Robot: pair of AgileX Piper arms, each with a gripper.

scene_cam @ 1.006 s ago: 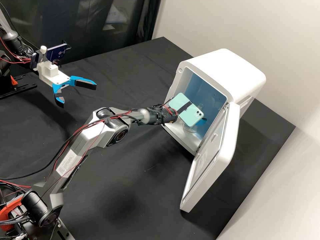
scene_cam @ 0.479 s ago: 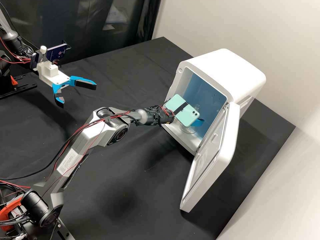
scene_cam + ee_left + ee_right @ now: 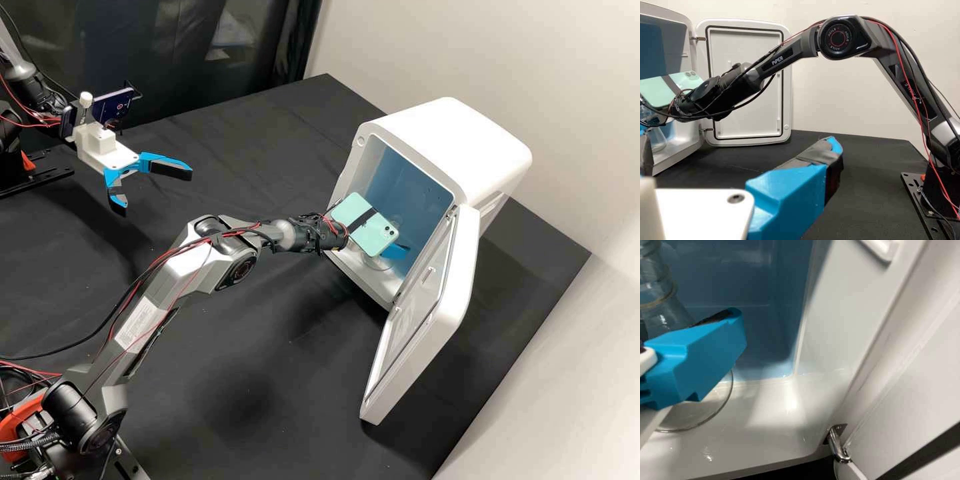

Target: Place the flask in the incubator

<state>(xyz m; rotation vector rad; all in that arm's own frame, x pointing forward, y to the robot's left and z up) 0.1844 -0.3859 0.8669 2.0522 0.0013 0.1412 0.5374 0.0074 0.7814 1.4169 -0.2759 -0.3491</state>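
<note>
Watching the high view, I see the right arm has backed a little way out of the white incubator (image 3: 467, 147) over the last second, while the clear glass flask (image 3: 657, 295) has stayed where it was, upright on the white floor of the blue-walled chamber. The right gripper (image 3: 397, 251) is just inside the opening and close against the flask. I cannot tell from my views whether it is open or closed. Since the flask did not follow the arm, I judge it has been let go and the placing is all but done. The incubator door (image 3: 427, 313) hangs wide open. My left gripper (image 3: 157, 190) hovers over the black bench (image 3: 267, 373), well apart, fingers spread and holding nothing.
</note>
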